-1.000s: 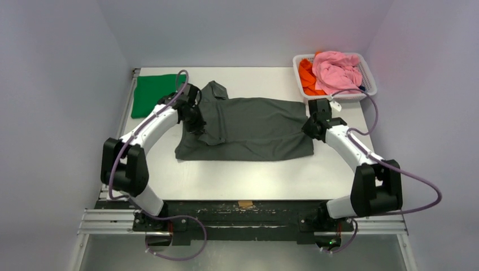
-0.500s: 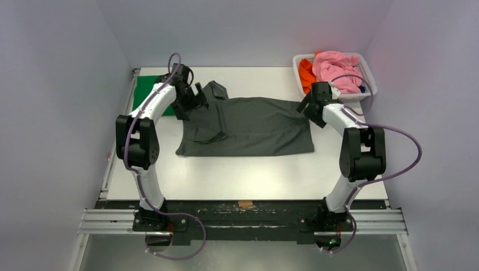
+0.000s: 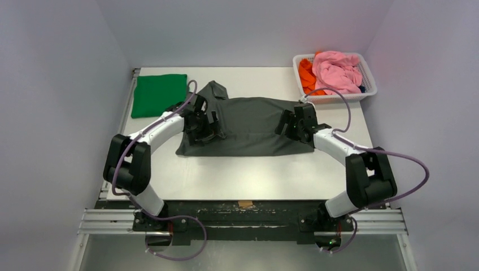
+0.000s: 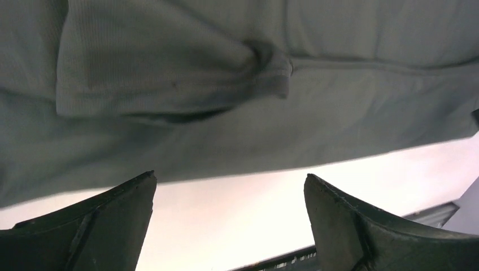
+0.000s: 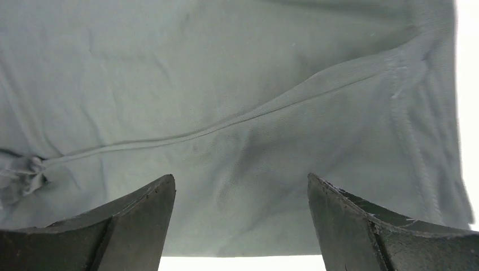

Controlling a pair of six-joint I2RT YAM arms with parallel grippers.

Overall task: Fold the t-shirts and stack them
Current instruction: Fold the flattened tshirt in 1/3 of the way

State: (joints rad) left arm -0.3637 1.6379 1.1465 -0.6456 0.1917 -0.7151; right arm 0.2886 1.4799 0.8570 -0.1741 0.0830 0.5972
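The dark charcoal-grey t-shirt lies flat across the middle of the table, with one sleeve sticking out at its far left. The green t-shirt rests folded at the far left corner. My left gripper hovers over the grey shirt's left end. In the left wrist view it is open, above the near hem and white table. My right gripper hangs over the shirt's right end. The right wrist view shows it open with grey cloth beneath and nothing between the fingers.
A white mesh basket with pink and orange clothes stands at the far right corner. Grey walls close in the table on three sides. The black rail with both arm bases runs along the near edge.
Both grippers have opened. The arms swung to the shirt's far edge, then came back and inward over its two ends. The shirt's near edge now lies slightly farther back.
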